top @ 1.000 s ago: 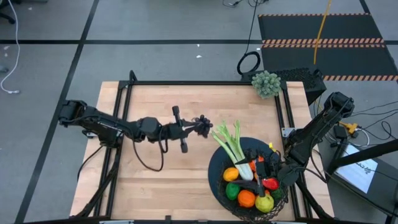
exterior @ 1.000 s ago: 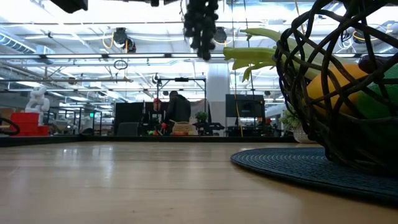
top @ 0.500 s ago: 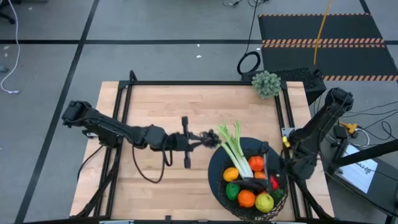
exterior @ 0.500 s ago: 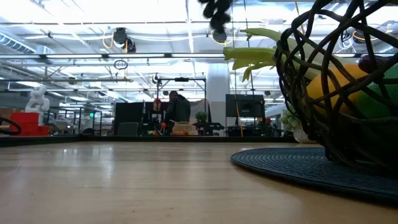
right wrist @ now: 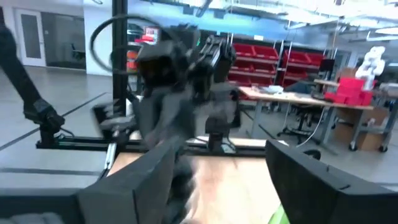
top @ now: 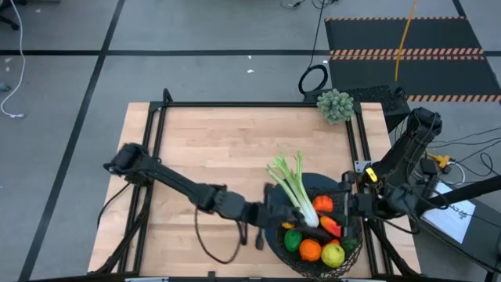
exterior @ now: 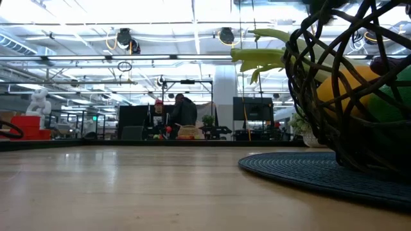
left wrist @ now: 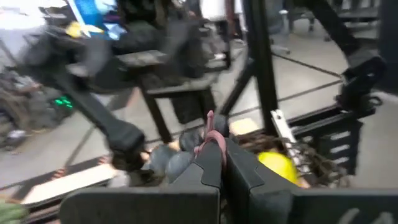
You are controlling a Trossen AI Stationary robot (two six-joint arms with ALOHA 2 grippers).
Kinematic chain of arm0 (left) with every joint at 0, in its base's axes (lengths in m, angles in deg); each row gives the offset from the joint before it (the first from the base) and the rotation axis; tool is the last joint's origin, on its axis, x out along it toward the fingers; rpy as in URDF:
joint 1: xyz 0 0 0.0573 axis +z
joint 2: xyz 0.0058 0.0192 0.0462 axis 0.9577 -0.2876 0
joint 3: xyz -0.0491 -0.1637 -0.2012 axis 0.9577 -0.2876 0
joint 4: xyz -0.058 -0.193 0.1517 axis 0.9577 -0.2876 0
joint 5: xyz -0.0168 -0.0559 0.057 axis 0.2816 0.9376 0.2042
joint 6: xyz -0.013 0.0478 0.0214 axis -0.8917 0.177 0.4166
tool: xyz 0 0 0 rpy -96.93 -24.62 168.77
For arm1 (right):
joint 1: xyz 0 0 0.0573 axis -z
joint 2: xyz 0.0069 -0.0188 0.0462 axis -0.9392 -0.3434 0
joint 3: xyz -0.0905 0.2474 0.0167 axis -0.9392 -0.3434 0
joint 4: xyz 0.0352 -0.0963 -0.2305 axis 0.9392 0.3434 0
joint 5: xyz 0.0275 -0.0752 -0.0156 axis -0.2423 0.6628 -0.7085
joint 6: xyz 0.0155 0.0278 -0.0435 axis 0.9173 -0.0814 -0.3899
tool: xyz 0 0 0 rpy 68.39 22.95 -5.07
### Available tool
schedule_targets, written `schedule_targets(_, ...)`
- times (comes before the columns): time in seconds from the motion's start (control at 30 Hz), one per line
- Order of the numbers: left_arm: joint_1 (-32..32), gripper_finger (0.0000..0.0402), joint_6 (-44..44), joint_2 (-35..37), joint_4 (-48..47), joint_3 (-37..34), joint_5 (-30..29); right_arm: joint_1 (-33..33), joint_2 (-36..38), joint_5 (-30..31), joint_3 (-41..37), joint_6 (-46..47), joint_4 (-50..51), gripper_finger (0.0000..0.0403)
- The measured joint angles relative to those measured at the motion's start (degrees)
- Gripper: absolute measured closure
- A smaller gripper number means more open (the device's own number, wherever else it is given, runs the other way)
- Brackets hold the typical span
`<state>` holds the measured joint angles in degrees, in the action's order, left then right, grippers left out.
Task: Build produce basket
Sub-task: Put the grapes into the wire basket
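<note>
Left arm reaches across the wooden table [top: 203, 149] toward 4 o'clock. Left gripper [top: 275, 218] sits over the 9 o'clock rim of the basket [top: 270, 235]; fingers pressed together on the stem of the grapes [left wrist: 171, 163], seen in the left wrist view.

Basket at 5 o'clock on the table, on a dark round mat [exterior: 289, 170]. Inside: celery stalk [top: 291, 186] leaning out toward 11 o'clock, lime [top: 293, 240], orange [top: 310, 250], lemon [top: 333, 254].

Right gripper [top: 345, 205] hovers over the basket's 3 o'clock side, fingers spread, holding nothing.

Grey-green bumpy clump [top: 335, 105] at the table's 1 o'clock corner.
</note>
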<state>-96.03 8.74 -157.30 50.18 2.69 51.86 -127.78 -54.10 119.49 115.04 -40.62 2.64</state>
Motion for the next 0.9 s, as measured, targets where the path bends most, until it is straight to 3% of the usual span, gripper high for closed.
schedule_targets(0.3, 0.34, 0.0400, -4.97, -14.36, -0.37, 14.29, 5.76, -1.45, 0.00, 0.06, 0.00, -7.13, -6.01, 0.0201)
schedule_targets(0.43, 0.61, 0.0400, -5.56, -18.62, -0.84, 18.81, 6.76, -3.38, 0.00, 3.11, 0.00, -9.60, -8.05, 0.0214)
schedule_targets(0.63, 2.92, 0.0400, -10.55, -21.71, -2.27, 20.35, 6.78, -5.72, -0.02, 7.52, 0.00, -12.01, -9.57, 0.0228)
schedule_targets(0.9, 5.14, 0.0398, -14.73, -22.49, -4.24, 20.37, 8.38, -6.01, -0.02, 7.50, 0.00, -12.80, -9.57, 0.0238)
